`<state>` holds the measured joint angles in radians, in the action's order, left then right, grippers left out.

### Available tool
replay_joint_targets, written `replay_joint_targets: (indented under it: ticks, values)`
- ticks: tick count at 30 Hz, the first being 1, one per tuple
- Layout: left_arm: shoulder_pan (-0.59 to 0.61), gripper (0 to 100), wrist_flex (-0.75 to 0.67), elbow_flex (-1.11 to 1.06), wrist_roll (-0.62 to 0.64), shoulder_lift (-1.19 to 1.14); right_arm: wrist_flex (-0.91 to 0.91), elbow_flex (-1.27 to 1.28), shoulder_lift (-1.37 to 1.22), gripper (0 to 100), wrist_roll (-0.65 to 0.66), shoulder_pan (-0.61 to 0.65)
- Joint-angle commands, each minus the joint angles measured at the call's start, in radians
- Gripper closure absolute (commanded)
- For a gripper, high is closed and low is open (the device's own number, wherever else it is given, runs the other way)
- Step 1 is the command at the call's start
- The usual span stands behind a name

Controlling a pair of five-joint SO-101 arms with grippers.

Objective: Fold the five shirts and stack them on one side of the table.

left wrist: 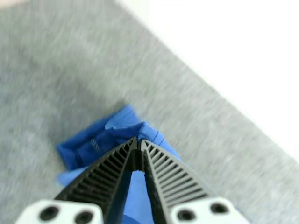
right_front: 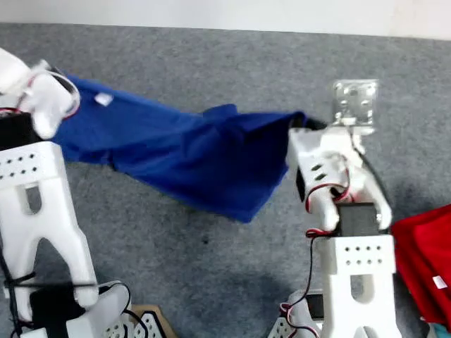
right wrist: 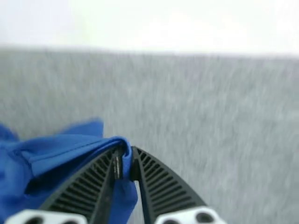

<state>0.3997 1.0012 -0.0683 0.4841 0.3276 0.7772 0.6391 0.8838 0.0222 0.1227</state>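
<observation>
Blue shirt (right_front: 190, 158) hangs stretched over the far half of the table (right_front: 211, 56), sagging mid-span. Left gripper (left wrist: 138, 141) and right gripper (right wrist: 127, 151) each pinch one end, probably to spread it flat for folding. Red shirt (right_front: 426, 260) lies well apart.

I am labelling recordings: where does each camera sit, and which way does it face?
High view: above the table, facing down on the blue shirt between both arms.
Left wrist view: on that wrist, along the left pincer shut on the shirt.
Right wrist view: likewise, along the right pincer.
All share the blue shirt.
</observation>
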Motion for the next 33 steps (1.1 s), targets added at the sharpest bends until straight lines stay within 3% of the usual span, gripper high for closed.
replay_joint_targets:
  ticks: [1, 9, 22, 27, 33]
  values:
    - [0.064, 99, 0.051, 0.225, 0.012, 0.048, -0.001, -0.188, 0.016, 99.1, 0.077, -0.028]
    - [0.150, 99, 0.167, 0.587, 0.012, 0.050, 0.171, -0.558, 0.018, 99.1, 0.195, 0.030]
    - [0.266, 99, 0.534, 1.285, 0.014, 0.050, 0.550, -1.245, 0.013, 99.1, 0.261, 0.150]
    - [0.271, 99, 0.609, 1.440, 0.014, 0.050, 0.616, -1.362, 0.013, 99.1, 0.261, 0.148]
    - [0.271, 99, 0.618, 1.475, 0.014, 0.050, 0.622, -1.368, 0.012, 99.1, 0.262, 0.148]
